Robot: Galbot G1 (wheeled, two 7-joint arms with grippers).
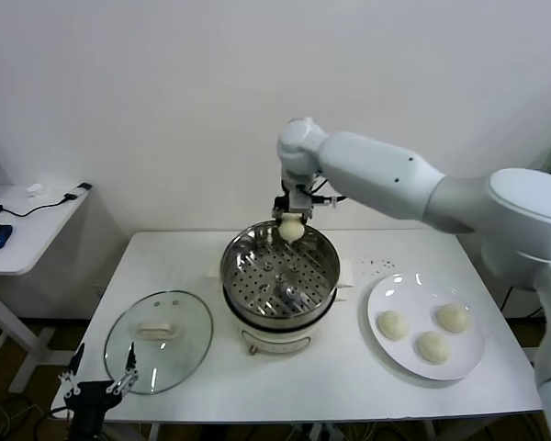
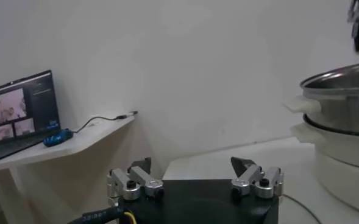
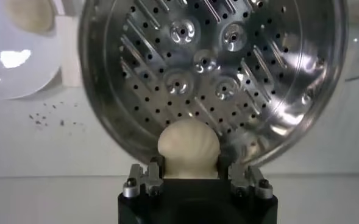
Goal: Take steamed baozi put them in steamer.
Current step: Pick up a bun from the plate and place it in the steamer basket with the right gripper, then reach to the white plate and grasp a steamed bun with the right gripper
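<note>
a small round cream-white dough bun (image 1: 291, 230) is gripped between the closed fingers of the right tool (image 1: 292, 220), which is held over the far rim of the round shiny steel steamer basket (image 1: 257, 299) on its white cooker base. in the right wrist view the bun (image 3: 188, 148) is seen clamped above the basket's edge, not yet over the middle of the perforated floor (image 3: 209, 67). the step is judged best done by carrying the bun nearer, toward the centre of the floor, lowering it until it almost rests there, and only then parting the fingers, so that it is not dropped on the rim or rolled out. the soft dough should be squeezed no harder than needed. the basket is seen to be empty. three more buns (image 1: 432, 345) lie on the flat white plate (image 1: 383, 294) at the right of the bench (image 1: 349, 377). the left tool (image 1: 99, 386) is parked low at the near left, fingers spread wide, beside the round glass lid (image 1: 158, 342).
</note>
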